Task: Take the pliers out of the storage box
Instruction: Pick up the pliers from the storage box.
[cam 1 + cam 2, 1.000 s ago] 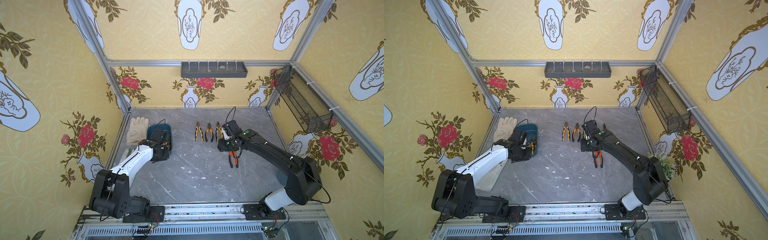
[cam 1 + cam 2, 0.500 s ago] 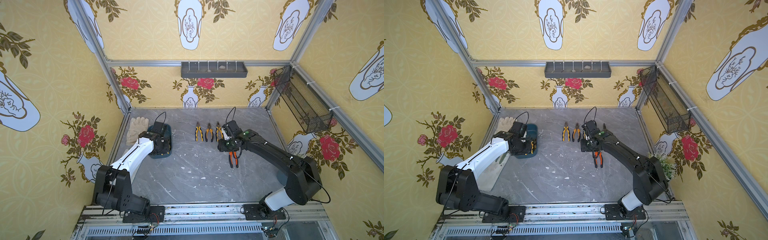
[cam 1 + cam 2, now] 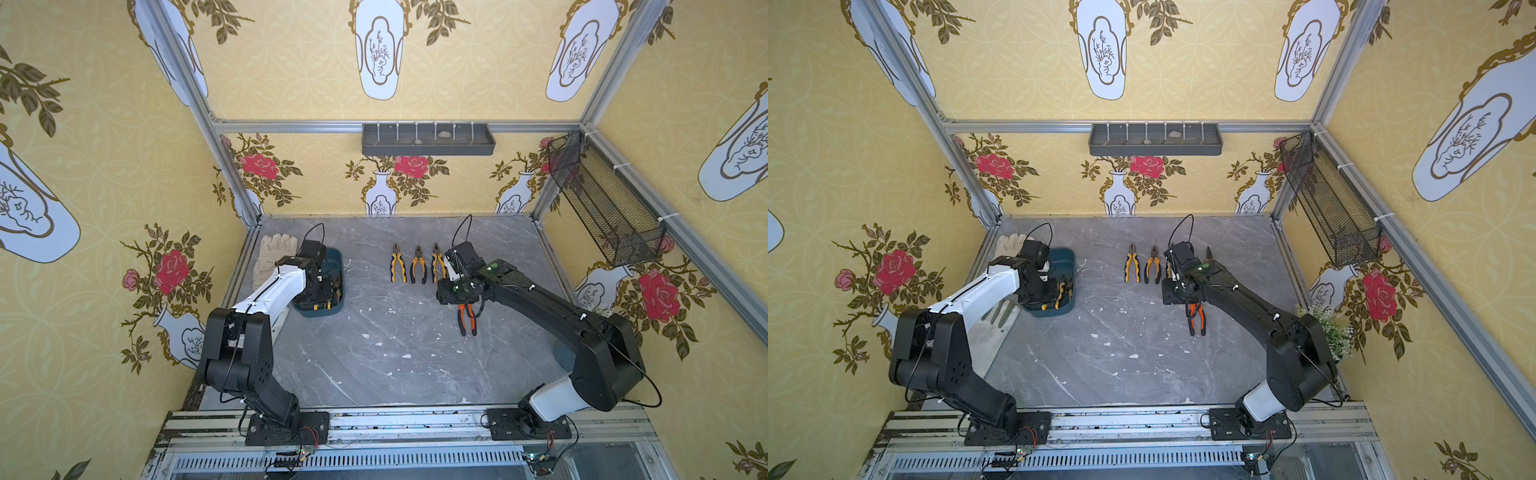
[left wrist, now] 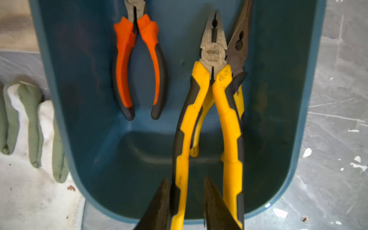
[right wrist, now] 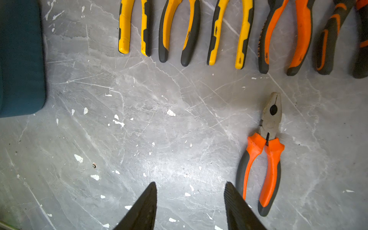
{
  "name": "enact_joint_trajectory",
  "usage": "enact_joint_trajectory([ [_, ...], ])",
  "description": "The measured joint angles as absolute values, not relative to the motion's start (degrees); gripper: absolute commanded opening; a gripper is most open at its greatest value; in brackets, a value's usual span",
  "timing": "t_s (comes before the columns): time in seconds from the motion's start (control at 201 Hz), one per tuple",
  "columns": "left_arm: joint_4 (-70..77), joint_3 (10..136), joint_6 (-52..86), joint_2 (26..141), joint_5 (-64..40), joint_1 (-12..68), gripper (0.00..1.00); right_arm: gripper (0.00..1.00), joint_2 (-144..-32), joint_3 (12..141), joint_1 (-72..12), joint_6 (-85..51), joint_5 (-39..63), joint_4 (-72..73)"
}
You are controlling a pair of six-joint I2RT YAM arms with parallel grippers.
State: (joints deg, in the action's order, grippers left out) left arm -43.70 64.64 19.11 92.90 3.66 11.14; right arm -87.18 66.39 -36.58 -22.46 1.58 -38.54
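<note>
A booth with yellow flower wallpaper encloses a grey marble table (image 3: pixel 374 365). Nearest on it, toward the right, a lone orange-and-black pair of pliers (image 3: pixel 467 318) lies with its metal head pointing far. The right arm (image 3: pixel 540 299) hangs above it. The right jaws stand moderately wide and hold nothing. In the right wrist view the lone pair lies just beside one finger (image 5: pixel 237 207), not between the two.

On the left side the storage box (image 3: pixel 336 266), dark teal, stands on the table, and the left arm (image 3: pixel 274 291) is bent down into it. Three pliers are inside. An orange-and-black pair (image 4: pixel 139 65) lies apart, and a yellow-and-black pair (image 4: pixel 211 111) lies partly on a long-nose pair (image 4: pixel 238 43). The left jaws are narrow and stand around one handle of the yellow-and-black pair. One finger (image 4: pixel 161 203) is against it, and a small gap shows at the other finger.

Farther, in the middle, a row of pliers (image 3: pixel 418 266) lies side by side with the handles toward the near side. Three have yellow-and-black handles and, to their right, two have orange handles (image 5: pixel 286 35). The right arm mostly covers these two in both top views.

Left of the box lie two pale gloves, the near glove (image 3: pixel 994 328) and the far glove (image 3: pixel 272 253). A grey divided tray (image 3: pixel 428 139) hangs on the far wall and a black mesh basket (image 3: pixel 602 203) on the right wall.
</note>
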Motion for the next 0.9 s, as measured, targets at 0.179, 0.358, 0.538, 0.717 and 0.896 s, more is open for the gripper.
enact_joint_trajectory([
  [0.179, -43.4, 64.8, 19.1, 95.9, 2.9, 11.0, 0.30, 0.55, -87.2, 66.3, -36.6, -22.5, 1.6, -38.5],
  [0.358, -43.3, 64.8, 19.1, 97.4, 2.5, 11.0, 0.21, 0.55, -87.2, 66.2, -36.6, -22.5, 1.3, -38.5],
  [0.538, -42.8, 64.8, 18.9, 97.5, 2.5, 11.0, 0.00, 0.55, -87.2, 66.1, -36.6, -22.5, 1.2, -38.5],
  [0.717, -43.1, 65.1, 19.1, 97.1, 3.0, 11.1, 0.00, 0.55, -87.1, 66.1, -36.6, -22.5, 1.2, -38.5],
  [0.896, -43.9, 64.7, 19.1, 88.2, 7.7, 12.1, 0.00, 0.52, -86.9, 66.2, -36.6, -22.5, 1.2, -38.6],
])
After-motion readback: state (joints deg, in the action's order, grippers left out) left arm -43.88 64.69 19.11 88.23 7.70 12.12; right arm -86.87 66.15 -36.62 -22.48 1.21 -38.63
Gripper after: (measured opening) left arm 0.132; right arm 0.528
